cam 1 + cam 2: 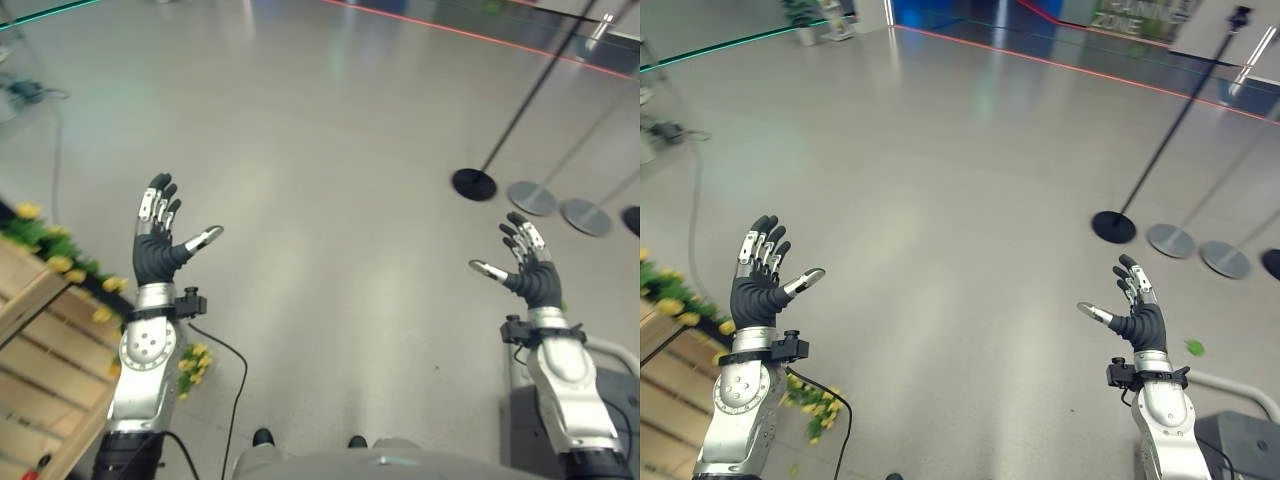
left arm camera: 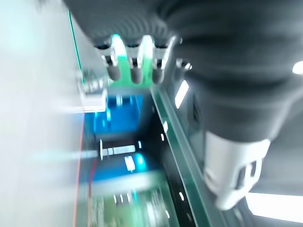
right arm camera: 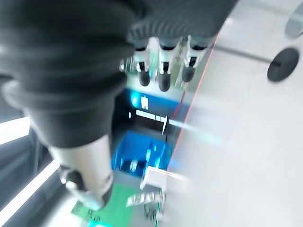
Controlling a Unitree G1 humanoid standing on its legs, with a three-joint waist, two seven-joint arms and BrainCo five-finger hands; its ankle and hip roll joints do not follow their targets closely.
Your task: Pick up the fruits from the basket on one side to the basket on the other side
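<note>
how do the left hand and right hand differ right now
The left hand is raised beside a wooden crate edged with yellow flowers; the right hand is raised on the side of the round stand bases. The left hand sits slightly higher in the left eye view than the right hand. Both are open, fingers straight, thumbs pointing inward, holding nothing.
</note>
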